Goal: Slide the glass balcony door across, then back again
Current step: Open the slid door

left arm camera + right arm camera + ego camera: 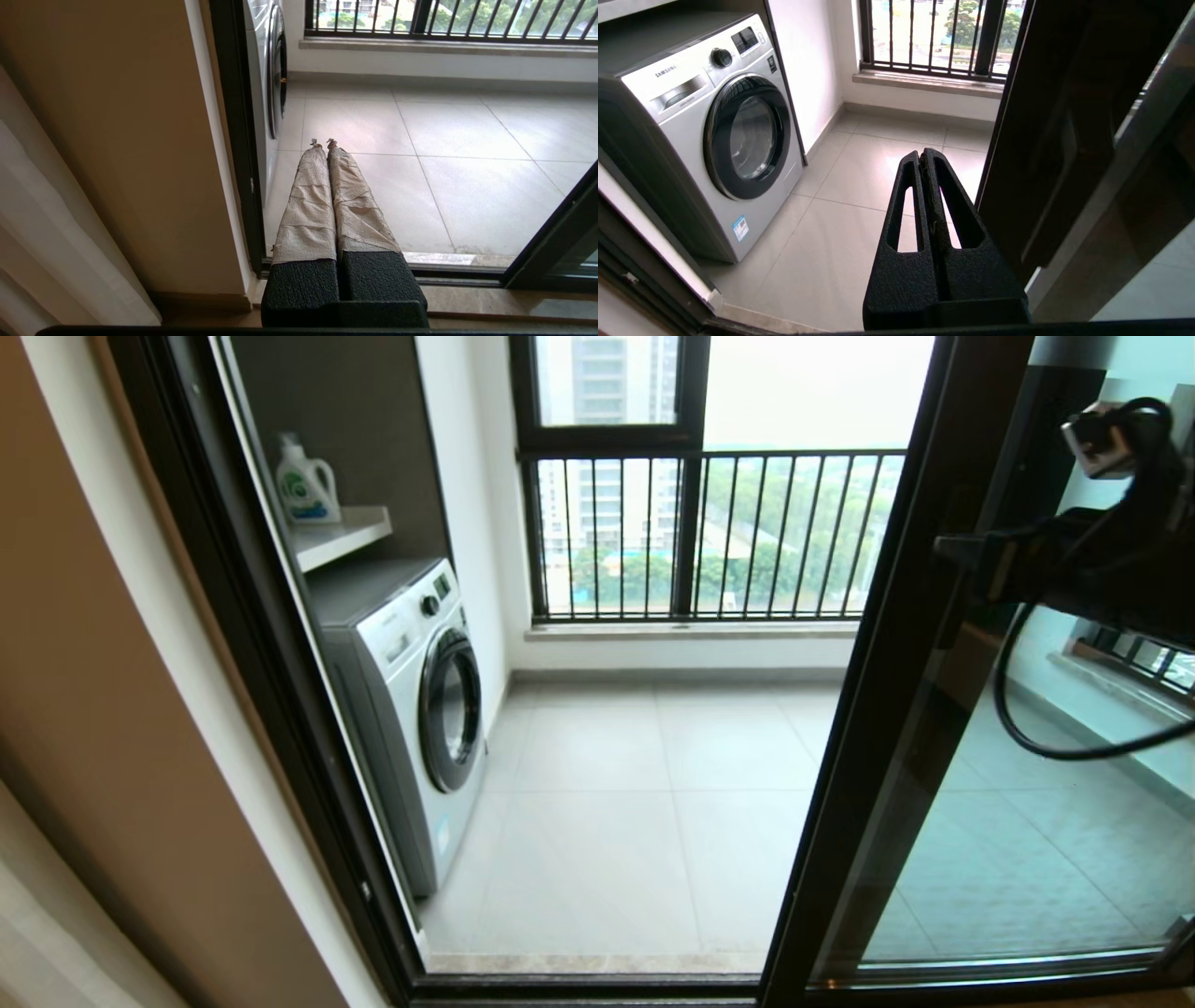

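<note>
The glass balcony door [1008, 859] stands slid to the right, leaving the doorway open on the left. Its dark stile [868, 728] runs down the right half of the head view. My right gripper [945, 547] is raised at the upper right against the stile's inner edge, shut with nothing between its fingers. In the right wrist view the same gripper [923, 154] points into the balcony just beside the stile [1041, 140]. I cannot make out the handle. My left gripper [323, 142], with taped fingers, is shut and empty, held up in front of the doorway.
A washing machine [411, 709] stands inside the balcony at the left, with a detergent bottle [304, 483] on a shelf above it. The black-barred railing window [709, 532] closes the far side. The fixed dark frame [271, 663] and beige wall [112, 728] bound the opening on the left.
</note>
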